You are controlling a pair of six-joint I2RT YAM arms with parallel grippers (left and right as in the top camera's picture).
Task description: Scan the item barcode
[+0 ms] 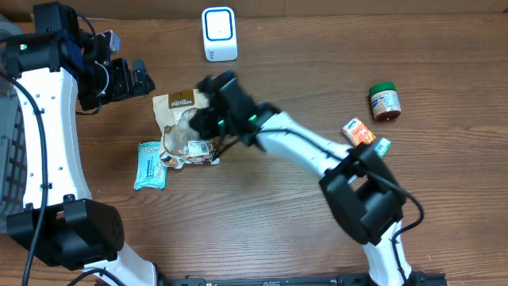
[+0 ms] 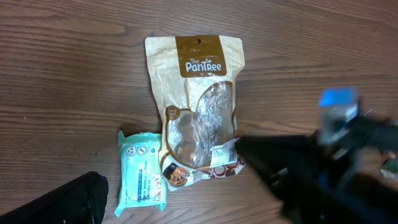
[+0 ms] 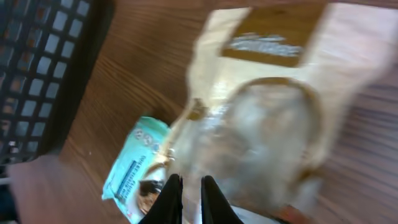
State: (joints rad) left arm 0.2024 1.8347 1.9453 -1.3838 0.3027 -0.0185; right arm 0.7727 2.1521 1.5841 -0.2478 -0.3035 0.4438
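Observation:
A tan "Pantree" snack pouch (image 1: 181,107) (image 2: 196,106) (image 3: 273,118) with a clear window lies on the wooden table. My right gripper (image 1: 206,137) (image 3: 191,200) is shut above the pouch; nothing sits pinched between the two black fingers. The pouch lies flat and looks blurred in the right wrist view. In the left wrist view the right arm (image 2: 311,174) is a dark blur at the pouch's lower right. My left gripper (image 1: 136,79) hovers open, up and left of the pouch, holding nothing; one of its fingers (image 2: 62,202) shows.
A teal wipes pack (image 1: 150,164) (image 2: 141,171) (image 3: 134,162) lies beside the pouch's lower left. A white barcode scanner (image 1: 219,33) stands at the back. A green-lidded jar (image 1: 385,102) and an orange box (image 1: 359,131) sit at the right. A black mesh basket (image 3: 37,68) is at the left.

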